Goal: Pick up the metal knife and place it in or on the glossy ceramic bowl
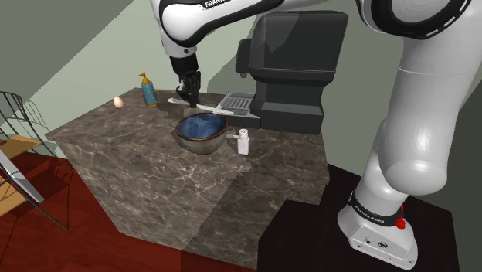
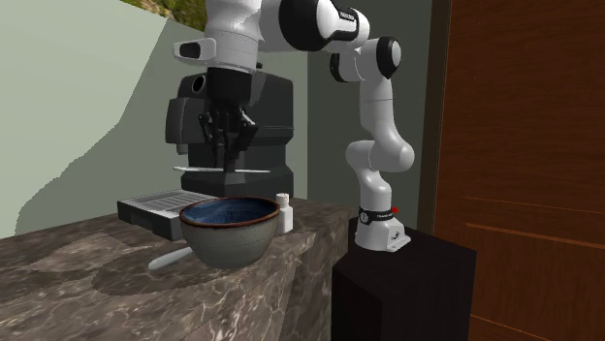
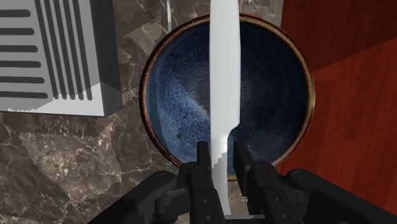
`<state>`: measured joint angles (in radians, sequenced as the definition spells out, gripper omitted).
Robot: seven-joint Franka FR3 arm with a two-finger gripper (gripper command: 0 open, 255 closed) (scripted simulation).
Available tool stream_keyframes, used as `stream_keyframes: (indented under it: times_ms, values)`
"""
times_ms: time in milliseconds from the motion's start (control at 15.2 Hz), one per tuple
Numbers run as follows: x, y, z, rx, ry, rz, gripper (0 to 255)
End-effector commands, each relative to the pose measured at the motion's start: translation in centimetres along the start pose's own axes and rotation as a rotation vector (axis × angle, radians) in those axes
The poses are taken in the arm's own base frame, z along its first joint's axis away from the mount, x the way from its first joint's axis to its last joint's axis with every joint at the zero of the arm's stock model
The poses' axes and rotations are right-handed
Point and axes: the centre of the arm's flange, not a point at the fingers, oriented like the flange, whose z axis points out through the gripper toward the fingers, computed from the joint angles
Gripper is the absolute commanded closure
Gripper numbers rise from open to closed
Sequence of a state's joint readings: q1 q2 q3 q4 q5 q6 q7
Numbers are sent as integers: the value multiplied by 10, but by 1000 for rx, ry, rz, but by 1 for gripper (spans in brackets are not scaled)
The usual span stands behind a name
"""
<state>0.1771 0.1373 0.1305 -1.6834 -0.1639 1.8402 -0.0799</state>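
Knife (image 3: 224,76) — blade level — hangs over the blue-glazed bowl (image 3: 273,83), the gripper (image 3: 219,156) clamped on it. In the shoulder view a white bottle (image 1: 244,142) stands at the bowl's three o'clock.

The arm (image 1: 409,116) is glossy white, with rounded, tube-like links and dark bands at the joints. At the top of the shoulder view one link bears black lettering, seemingly "FRANKA". At lower right its white flared base (image 1: 378,238) has a dark collar with small white lettering and a red button (image 1: 400,223). The gripper (image 1: 191,100) is all black, its fingers (image 3: 203,159) blocky and grooved.
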Motion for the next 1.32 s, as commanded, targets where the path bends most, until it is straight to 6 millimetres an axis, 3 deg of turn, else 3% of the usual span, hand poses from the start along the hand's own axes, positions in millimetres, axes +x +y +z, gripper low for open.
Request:
stream_keyframes:
  times_ms: [0, 792, 1254]
  values:
    - [1, -1, 10, 0, 0, 0, 255]
    - [1, -11, 76, 0, 0, 0, 255]
    - [1, -11, 76, 0, 0, 0, 255]
